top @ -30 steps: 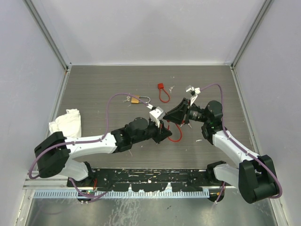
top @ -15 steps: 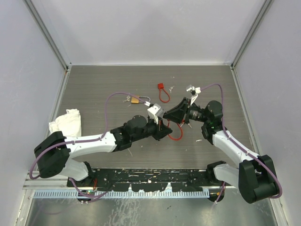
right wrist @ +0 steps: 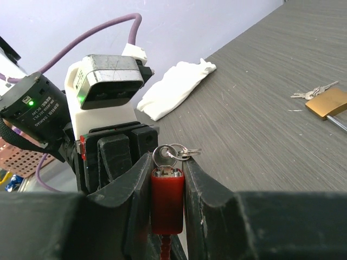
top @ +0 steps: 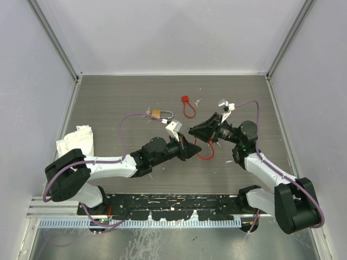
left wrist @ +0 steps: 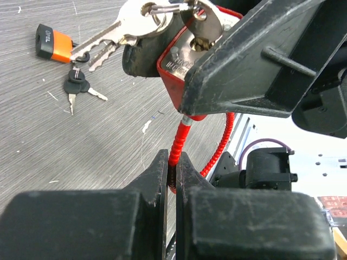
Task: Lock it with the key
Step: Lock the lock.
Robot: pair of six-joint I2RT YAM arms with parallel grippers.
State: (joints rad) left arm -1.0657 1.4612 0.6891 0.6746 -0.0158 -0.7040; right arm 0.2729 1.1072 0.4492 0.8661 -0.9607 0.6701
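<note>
My right gripper [right wrist: 167, 165] is shut on a red cable lock's body [right wrist: 166, 203], held off the table. A silver key on a ring [right wrist: 165, 156] sits in that lock's keyhole; it also shows in the left wrist view [left wrist: 133, 24]. My left gripper [left wrist: 172, 169] is shut on the lock's red cable [left wrist: 179, 143] just below the body [left wrist: 176, 73]. In the top view the two grippers [top: 191, 147] [top: 194, 131] meet at the table's middle. A small bunch of dark-headed keys [left wrist: 76, 85] lies on the table beside an orange padlock [left wrist: 54, 44].
A brass padlock [top: 156, 114] lies left of centre, also in the right wrist view [right wrist: 325, 103]. A second red cable lock [top: 185, 99] lies further back. A white cloth [top: 77, 140] is at the left edge. Purple cables loop over both arms.
My left gripper has swung slightly right and up toward the right gripper, its wrist turning. My right gripper has stayed almost still with the red lock.
</note>
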